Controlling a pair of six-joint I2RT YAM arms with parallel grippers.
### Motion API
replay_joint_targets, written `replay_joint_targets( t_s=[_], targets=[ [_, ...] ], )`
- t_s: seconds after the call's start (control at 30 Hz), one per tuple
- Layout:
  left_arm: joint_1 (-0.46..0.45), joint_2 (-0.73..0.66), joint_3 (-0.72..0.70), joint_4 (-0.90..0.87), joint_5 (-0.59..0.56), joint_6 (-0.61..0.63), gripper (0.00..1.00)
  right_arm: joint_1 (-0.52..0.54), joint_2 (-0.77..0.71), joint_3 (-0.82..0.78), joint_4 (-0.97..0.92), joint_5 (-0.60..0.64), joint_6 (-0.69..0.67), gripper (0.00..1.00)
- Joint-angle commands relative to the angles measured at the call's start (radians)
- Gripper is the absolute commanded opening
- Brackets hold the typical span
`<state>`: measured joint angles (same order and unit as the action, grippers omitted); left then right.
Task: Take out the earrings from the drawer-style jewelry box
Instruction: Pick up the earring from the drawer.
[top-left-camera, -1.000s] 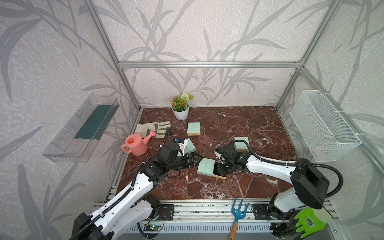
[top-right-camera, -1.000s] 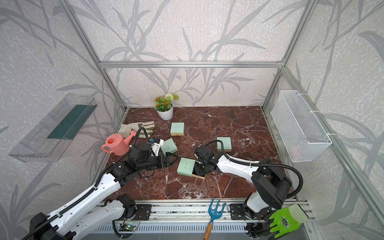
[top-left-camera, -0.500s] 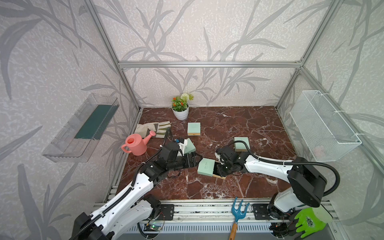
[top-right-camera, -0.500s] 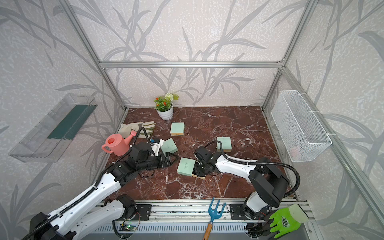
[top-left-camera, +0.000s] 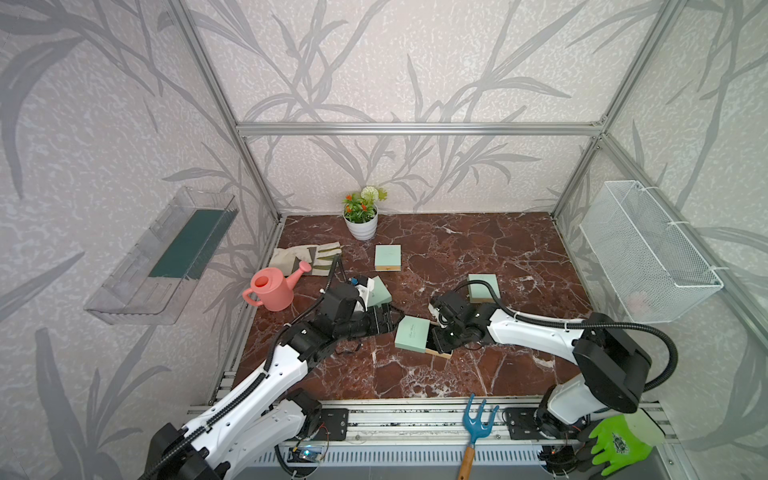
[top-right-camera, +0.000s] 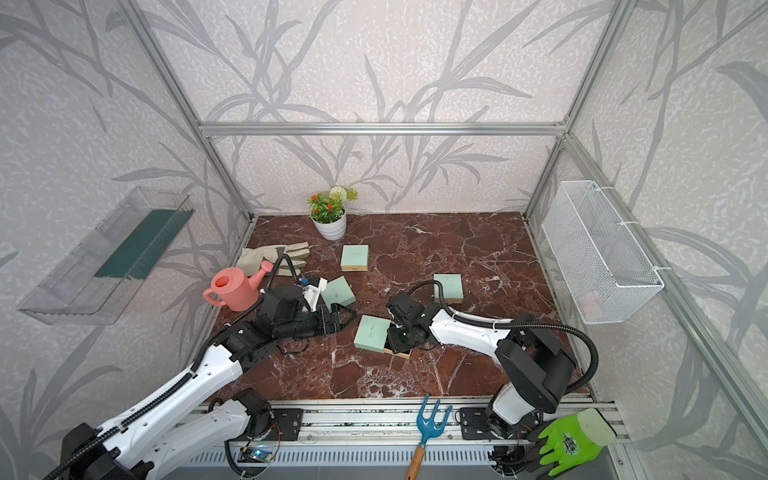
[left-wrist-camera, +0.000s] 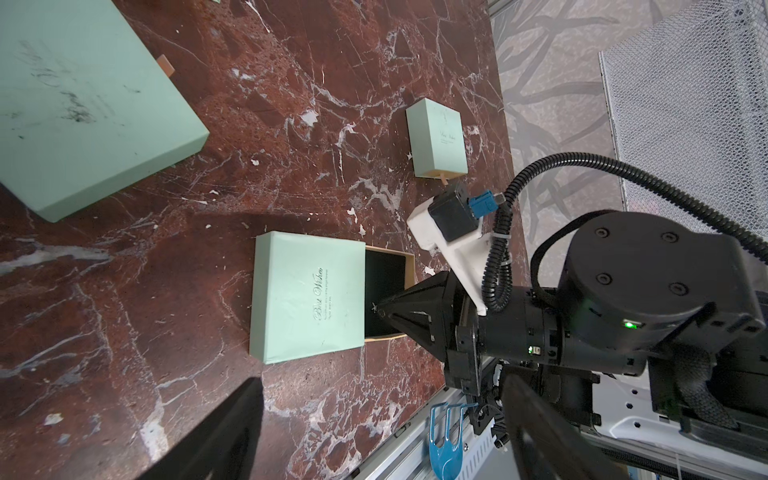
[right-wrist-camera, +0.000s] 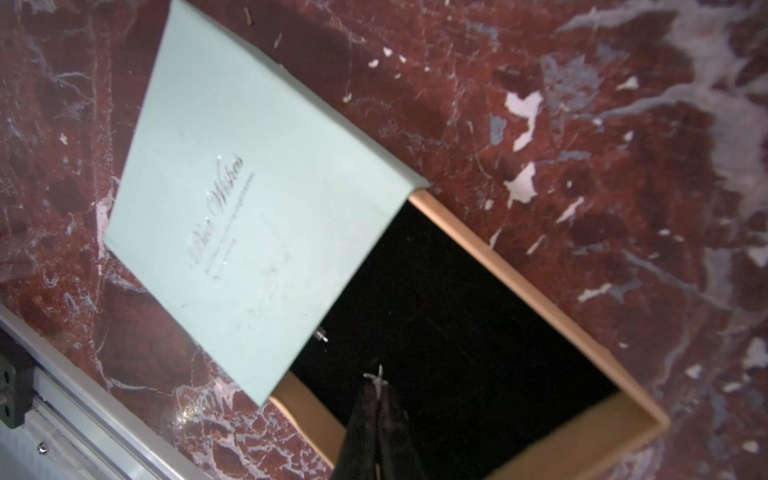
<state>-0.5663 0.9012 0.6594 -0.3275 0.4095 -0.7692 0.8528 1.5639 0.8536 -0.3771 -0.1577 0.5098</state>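
Right gripper (top-left-camera: 437, 341) reaches down into the open drawer (top-left-camera: 441, 354) in both top views. The drawer juts right from its mint-green box (top-left-camera: 411, 338), mid-floor. Left gripper (top-left-camera: 390, 321), jaws spread wide, hovers just left of the box.

Left wrist view: the right gripper's tips are pressed together on an earring (left-wrist-camera: 374, 308) (a mere silvery speck) over the black lining.

Right wrist view: the same pinch shows, and the other earring (right-wrist-camera: 321, 335) lies on the lining by the box's edge.
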Motion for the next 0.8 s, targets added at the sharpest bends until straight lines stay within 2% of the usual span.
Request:
replay_joint_targets(
  t_s=[0.0,0.2,0.63,0.77],
  targets=[
    [0.007,0.001,-0.008,0.01,-0.005,0.005,0.89,0.006,-0.015,0.024,-0.016,0.007,-0.002,0.04],
    [0.009,0.0,-0.013,0.013,-0.006,0.004,0.89,0.006,-0.043,0.021,-0.02,0.005,-0.002,0.0],
    [0.011,-0.003,-0.019,0.015,-0.006,0.003,0.88,-0.007,-0.1,0.069,-0.069,0.023,-0.012,0.0],
    [0.01,-0.005,-0.019,0.019,-0.003,0.001,0.88,-0.022,-0.145,0.109,-0.108,0.09,-0.027,0.0]
  ],
)
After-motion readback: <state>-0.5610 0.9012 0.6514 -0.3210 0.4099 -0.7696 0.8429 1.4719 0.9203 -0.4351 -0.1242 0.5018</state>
